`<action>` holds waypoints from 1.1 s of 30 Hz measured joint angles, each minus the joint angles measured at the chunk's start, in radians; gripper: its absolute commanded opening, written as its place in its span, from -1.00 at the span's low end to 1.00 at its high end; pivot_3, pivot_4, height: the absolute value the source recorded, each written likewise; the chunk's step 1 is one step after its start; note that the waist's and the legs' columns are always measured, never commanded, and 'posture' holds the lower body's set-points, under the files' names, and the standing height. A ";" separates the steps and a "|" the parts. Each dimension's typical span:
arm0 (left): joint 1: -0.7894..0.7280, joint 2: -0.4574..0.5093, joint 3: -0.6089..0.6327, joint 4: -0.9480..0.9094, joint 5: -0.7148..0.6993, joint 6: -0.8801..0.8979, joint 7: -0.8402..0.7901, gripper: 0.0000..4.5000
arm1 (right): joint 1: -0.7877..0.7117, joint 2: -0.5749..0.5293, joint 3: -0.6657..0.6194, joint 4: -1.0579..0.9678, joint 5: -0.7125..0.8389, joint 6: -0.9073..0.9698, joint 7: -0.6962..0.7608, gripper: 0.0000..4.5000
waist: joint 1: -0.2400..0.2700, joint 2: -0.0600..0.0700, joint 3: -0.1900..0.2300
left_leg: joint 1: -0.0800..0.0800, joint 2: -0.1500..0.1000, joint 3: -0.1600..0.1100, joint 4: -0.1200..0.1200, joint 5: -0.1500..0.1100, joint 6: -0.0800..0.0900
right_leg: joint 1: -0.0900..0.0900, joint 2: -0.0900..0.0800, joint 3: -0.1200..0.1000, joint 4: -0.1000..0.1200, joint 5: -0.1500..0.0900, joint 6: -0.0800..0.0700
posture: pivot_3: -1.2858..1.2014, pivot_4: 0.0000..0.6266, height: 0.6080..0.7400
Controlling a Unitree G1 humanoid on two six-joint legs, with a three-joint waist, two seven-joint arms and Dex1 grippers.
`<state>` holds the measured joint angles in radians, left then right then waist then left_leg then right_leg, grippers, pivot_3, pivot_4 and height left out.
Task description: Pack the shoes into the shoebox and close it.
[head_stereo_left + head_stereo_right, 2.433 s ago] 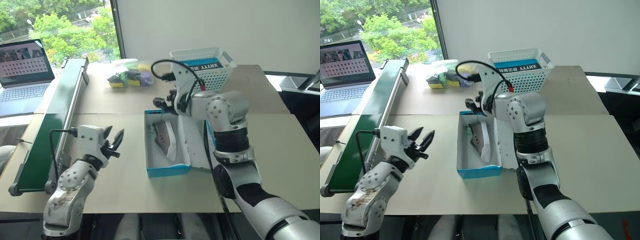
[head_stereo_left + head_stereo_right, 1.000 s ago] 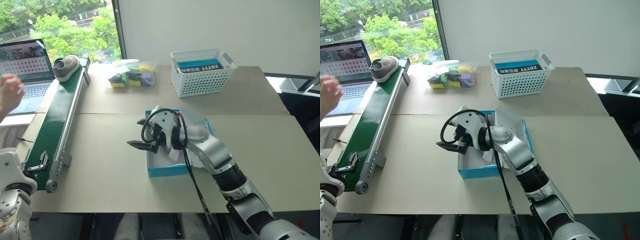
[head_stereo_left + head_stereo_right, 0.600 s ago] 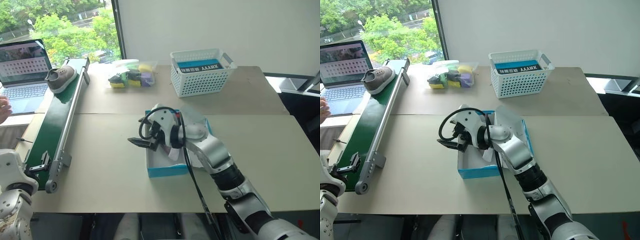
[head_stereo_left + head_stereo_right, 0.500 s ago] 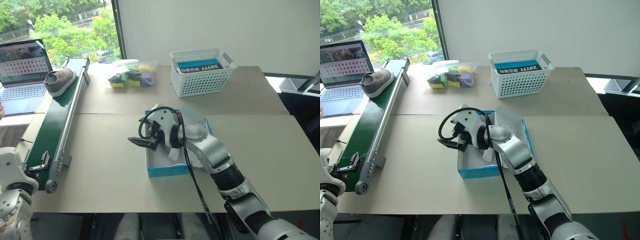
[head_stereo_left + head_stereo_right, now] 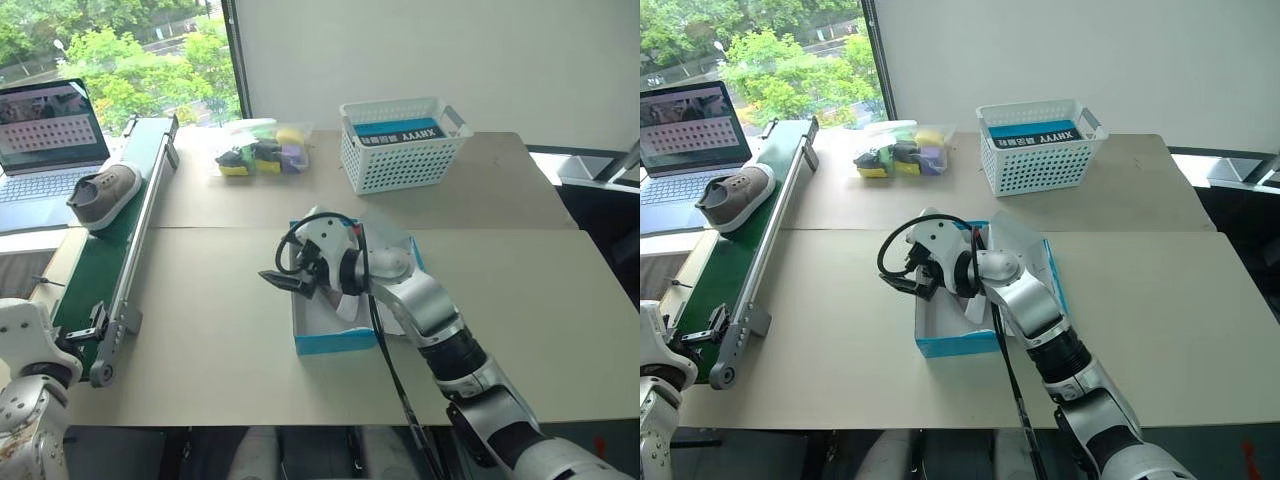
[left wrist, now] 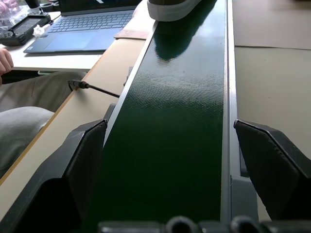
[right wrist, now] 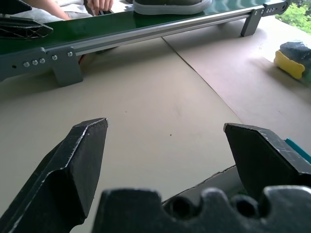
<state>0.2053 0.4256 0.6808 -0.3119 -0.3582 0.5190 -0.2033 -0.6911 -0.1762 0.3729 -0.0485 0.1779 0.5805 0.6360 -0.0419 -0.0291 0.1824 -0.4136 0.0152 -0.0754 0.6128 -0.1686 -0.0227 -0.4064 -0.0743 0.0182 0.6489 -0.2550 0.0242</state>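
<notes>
Grey canvas shoe [image 5: 103, 192] with pale sole rides the dark green textured belt [image 5: 95, 262], at the table's left edge. Turquoise cardboard shoebox [image 5: 335, 342], white inside, lid flapped open, mid-table. Right gripper [image 5: 283, 281] hovers over box's left rim, jaws spread, empty. Left gripper [image 6: 170, 160] at belt's near end, jaws spread, empty.

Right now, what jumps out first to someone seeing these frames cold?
The open turquoise shoebox mid-table, with the right gripper open and hovering over its left edge. Next, a grey sneaker riding the green conveyor belt along the table's left side, near the laptop. Behind the box stands a white lattice basket.
</notes>
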 measured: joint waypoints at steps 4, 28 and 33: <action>0.009 0.009 0.011 0.060 -0.001 -0.047 -0.036 0.99 | 0.000 0.005 -0.003 0.000 0.000 0.011 -0.010 1.00 | 0.000 0.000 0.000 | 0.000 0.000 0.000 0.000 0.000 0.000 | 0.000 0.000 0.000 0.000 0.000 0.000 | 0.03 -0.52 0.91; 0.010 0.197 0.092 0.458 -0.116 -0.236 -0.358 0.99 | 0.000 0.021 -0.042 0.001 -0.007 0.049 -0.078 1.00 | -0.001 -0.001 0.000 | 0.000 0.000 0.000 0.000 0.000 0.000 | 0.000 0.000 0.000 0.000 0.000 0.000 | 0.03 -0.52 0.91; -0.014 0.219 0.078 0.523 -0.096 -0.268 -0.375 0.99 | 0.000 0.025 -0.056 -0.002 -0.005 0.067 -0.084 1.00 | 0.001 -0.001 0.000 | 0.000 0.000 0.000 0.000 0.000 0.000 | 0.000 -0.001 0.000 0.000 0.000 0.000 | 0.03 -0.52 0.91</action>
<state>0.1914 0.6442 0.7590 0.2109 -0.4544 0.2512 -0.5785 -0.6911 -0.1511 0.3165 -0.0503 0.1732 0.6472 0.5521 -0.0409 -0.0298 0.1820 -0.4132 0.0154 -0.0753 0.6123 -0.1686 -0.0227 -0.4069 -0.0749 0.0179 0.6492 -0.2549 0.0239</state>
